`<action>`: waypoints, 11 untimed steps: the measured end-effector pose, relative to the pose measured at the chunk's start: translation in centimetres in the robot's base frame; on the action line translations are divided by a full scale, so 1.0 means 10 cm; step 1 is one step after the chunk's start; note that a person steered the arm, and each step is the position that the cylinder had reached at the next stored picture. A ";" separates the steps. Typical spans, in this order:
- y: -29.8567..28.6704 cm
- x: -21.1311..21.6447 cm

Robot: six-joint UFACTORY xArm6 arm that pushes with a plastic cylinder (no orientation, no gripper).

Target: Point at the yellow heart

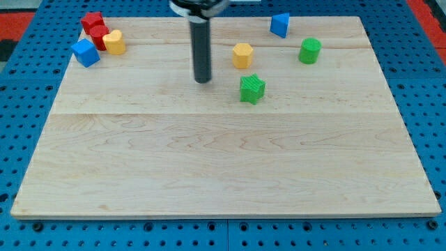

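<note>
The yellow heart (pixel 115 42) lies near the board's top-left corner, its rounded lobes toward the view's top right and its narrower end toward the lower left, so that its long axis runs roughly on that diagonal; the exact direction of its point is hard to make out at this size. It touches a red block (pixel 97 36) on its left side, and a second red block (pixel 91 21) sits just above that one, the two reading almost as one red mass of uncertain shape. A blue cube (pixel 85 53) sits just beside the pair at the lower left, close to the edge of the wooden board (pixel 223 167). The arm carries no gripper, only a dark rod, and the tip (pixel 203 80) is moving just above the bare wood well to the right of the heart, with open board between them. Right of the tip stands a yellow hexagonal block (pixel 242 55), and below it, nearer the tip, a green star (pixel 252 89). Farther right are a green cylinder (pixel 310 51) and, near the top edge, a blue triangular block (pixel 280 24).
</note>
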State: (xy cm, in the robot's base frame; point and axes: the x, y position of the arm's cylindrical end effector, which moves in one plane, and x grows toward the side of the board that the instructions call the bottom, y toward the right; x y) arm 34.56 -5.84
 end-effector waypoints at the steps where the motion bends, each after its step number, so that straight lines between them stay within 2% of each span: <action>1: -0.17 -0.50; 3: -0.32 -1.38; 4: -0.42 -1.54; 7: -0.50 -1.54; 9: -0.94 -1.54; 11: -1.31 -1.33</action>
